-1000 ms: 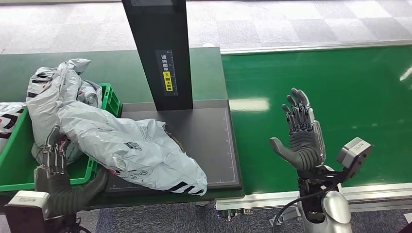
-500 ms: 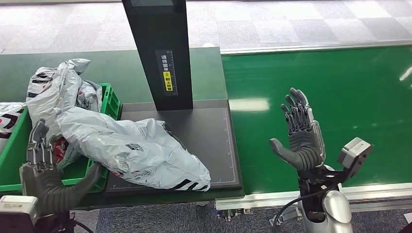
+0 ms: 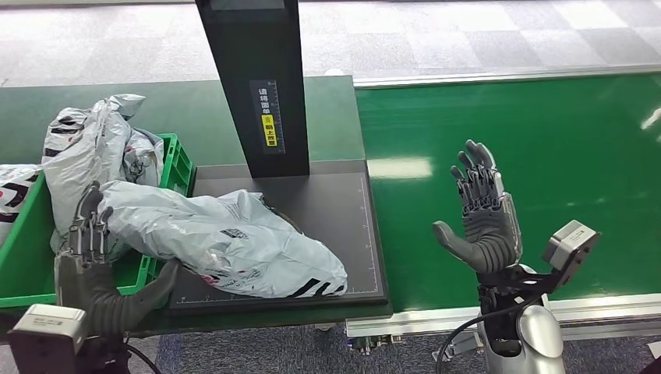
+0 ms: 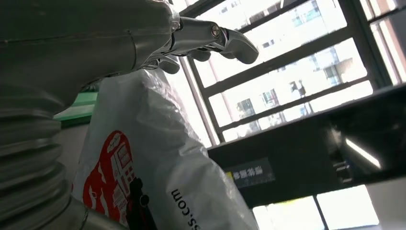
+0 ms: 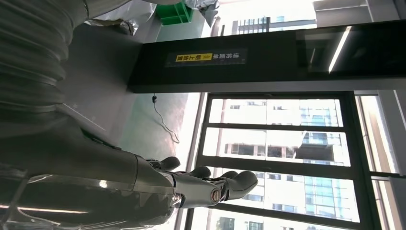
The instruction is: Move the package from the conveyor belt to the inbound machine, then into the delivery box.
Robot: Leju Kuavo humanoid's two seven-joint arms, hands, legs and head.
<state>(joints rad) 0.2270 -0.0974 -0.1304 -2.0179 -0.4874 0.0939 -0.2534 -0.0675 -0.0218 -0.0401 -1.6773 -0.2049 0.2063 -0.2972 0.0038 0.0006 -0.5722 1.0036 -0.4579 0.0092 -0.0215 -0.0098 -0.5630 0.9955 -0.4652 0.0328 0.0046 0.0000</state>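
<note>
Grey poly-mailer package (image 3: 226, 241) lying across the dark platform of the inbound machine (image 3: 343, 234), its left end draped over the rim of the green delivery box (image 3: 178, 160) — a placement that suggests the scanning stage is still to come and the transfer onto the platform is in hand. The left hand (image 3: 97, 269) stands at the package's near-left end, fingers (image 3: 84, 230) upright against the left side of the bag and thumb reaching under its near edge; the posture reads as a cupping hold for pushing the bag rightward, though whether the hand actually clamps the film or merely rests against it cannot be told. In the left wrist view the package (image 4: 158, 163) lies close beside the hand (image 4: 95, 52), with red print and part of a web address visible. The right hand (image 3: 483, 214) is held upright above the green conveyor belt (image 3: 561, 140), fingers apart and holding nothing — probably parked clear of the work.

Hidden or uncertain: the machine's black column (image 3: 253, 86) runs out of the top of the head view, so its scanner head is cut off. A second grey mailer (image 3: 90, 152) already fills the far part of the box but leaves the near part of its floor bare. Another printed bag (image 3: 12, 195) is cropped by the left edge. The yellow label (image 3: 268, 125) on the column is too small to read.
</note>
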